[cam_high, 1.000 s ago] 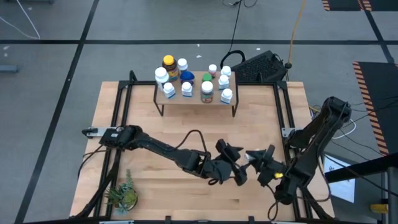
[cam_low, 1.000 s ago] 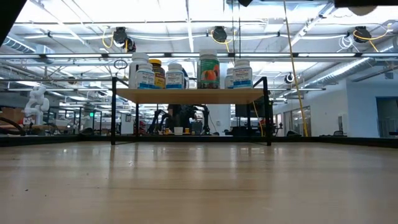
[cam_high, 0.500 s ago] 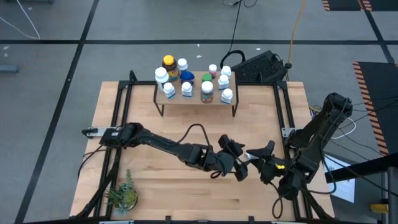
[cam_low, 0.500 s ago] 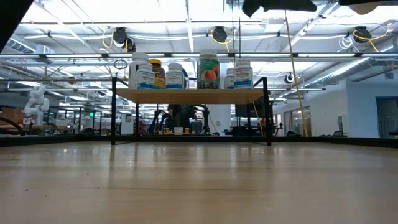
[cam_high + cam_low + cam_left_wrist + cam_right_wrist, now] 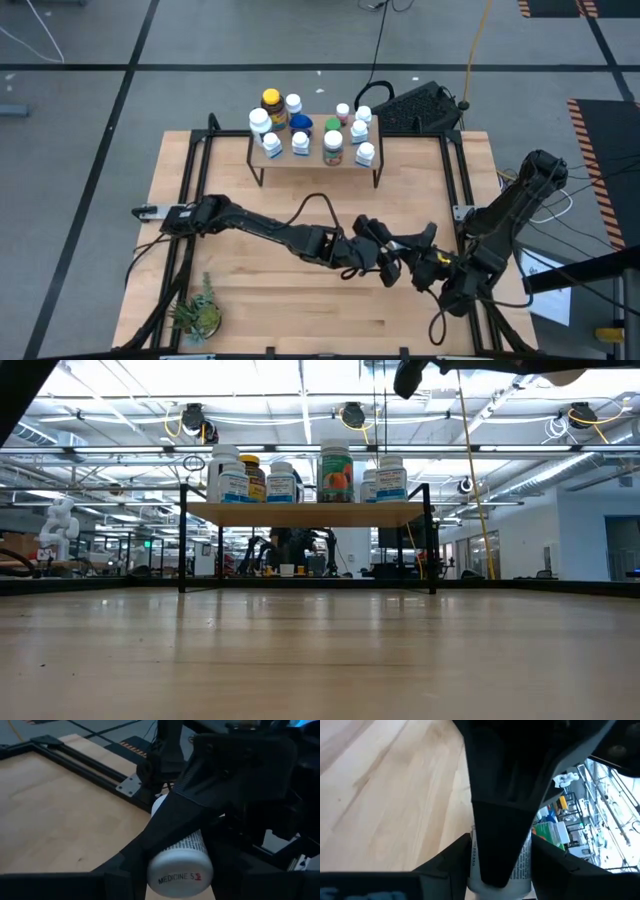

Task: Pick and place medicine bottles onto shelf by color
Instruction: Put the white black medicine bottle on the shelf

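Note:
A white medicine bottle (image 5: 186, 851) with a printed label hangs in the air over the table's near right part, between my two grippers. My left gripper (image 5: 390, 260) reaches in from the left and my right gripper (image 5: 414, 258) from the right; both are shut on it. The bottle's white bottom (image 5: 179, 872) faces the left wrist camera. The shelf (image 5: 316, 160), a small wood board on black legs, stands at the far middle. It carries several medicine bottles (image 5: 300, 128), mostly white, with an amber, a blue and a green-capped one among them. My left gripper pinches the bottle at its bottom end (image 5: 165, 865) between its two fingers, coming level from the table's left. The bottle lies roughly level, clear of the table. My right gripper pinches the bottle's labelled body (image 5: 525, 862) between its two fingers, coming from the table's right. One left finger (image 5: 497, 835) lies across the bottle in front and hides much of it.
A small green potted plant (image 5: 197, 315) stands at the near left corner. Black frame rails (image 5: 195, 190) run along the table's left and right sides. A dark keyboard (image 5: 420, 106) lies beyond the far right edge. Bare wood lies between the arms and the shelf.
My left gripper's fingers have come together on the bottle that my right gripper holds. The bottle has stayed lifted clear of the table.

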Robot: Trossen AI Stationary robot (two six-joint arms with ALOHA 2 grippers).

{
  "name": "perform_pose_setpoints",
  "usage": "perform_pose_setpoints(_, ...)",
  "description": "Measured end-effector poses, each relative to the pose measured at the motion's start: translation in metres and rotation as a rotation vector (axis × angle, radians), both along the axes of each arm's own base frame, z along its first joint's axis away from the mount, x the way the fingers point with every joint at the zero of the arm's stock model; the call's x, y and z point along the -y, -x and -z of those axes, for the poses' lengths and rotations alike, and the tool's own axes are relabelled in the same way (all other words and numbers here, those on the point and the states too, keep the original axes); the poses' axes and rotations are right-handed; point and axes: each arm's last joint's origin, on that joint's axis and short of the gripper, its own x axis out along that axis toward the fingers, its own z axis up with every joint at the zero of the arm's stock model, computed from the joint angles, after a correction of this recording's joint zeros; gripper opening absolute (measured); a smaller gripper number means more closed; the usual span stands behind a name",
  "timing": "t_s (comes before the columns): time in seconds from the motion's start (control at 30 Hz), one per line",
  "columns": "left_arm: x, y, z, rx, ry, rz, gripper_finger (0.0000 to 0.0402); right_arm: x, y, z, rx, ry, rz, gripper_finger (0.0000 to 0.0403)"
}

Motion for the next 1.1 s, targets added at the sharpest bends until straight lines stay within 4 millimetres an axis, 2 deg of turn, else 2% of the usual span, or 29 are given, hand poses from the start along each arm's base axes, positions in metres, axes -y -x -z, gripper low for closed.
perform_pose_setpoints(0.13, -0.003, 0.002, 0.003, -0.051, 0.002, -0.016, 0.0152, -0.001, -0.002, -0.001, -0.016, 0.044, -0.019, 0.0165)
perform_pose_setpoints(0.3, 0.003, 0.0, -0.002, 0.012, -0.046, 0.004, 0.0152, 0.003, -0.004, -0.001, -0.003, 0.02, 0.011, 0.0201)
perform_pose_setpoints(0.47, 0.001, 0.015, -0.022, -0.019, -0.091, -0.03, 0.0152, 0.009, 0.0, -0.005, 0.07, -0.055, 0.072, 0.023)
perform_pose_setpoints(0.6, 0.002, 0.019, -0.032, -0.011, -0.107, 0.033, 0.0152, 0.013, 0.005, -0.013, 0.108, -0.094, 0.072, 0.0231)
perform_pose_setpoints(0.77, 0.004, 0.021, -0.033, -0.034, -0.142, 0.078, 0.0152, 0.016, 0.016, -0.022, 0.118, -0.164, 0.039, 0.0223)
perform_pose_setpoints(0.83, 0.004, 0.023, -0.027, -0.089, -0.157, 0.07, 0.0152, 0.016, 0.02, -0.024, 0.098, -0.196, 0.005, 0.0222)
perform_pose_setpoints(1.0, 0.0, 0.033, 0.021, -0.188, -0.138, -0.022, 0.0152, 0.014, 0.03, -0.029, 0.082, -0.236, -0.058, 0.0221)
perform_pose_setpoints(1.1, -0.003, 0.044, 0.039, -0.128, -0.069, -0.051, 0.0152, 0.013, 0.033, -0.029, 0.079, -0.24, -0.076, 0.0221)
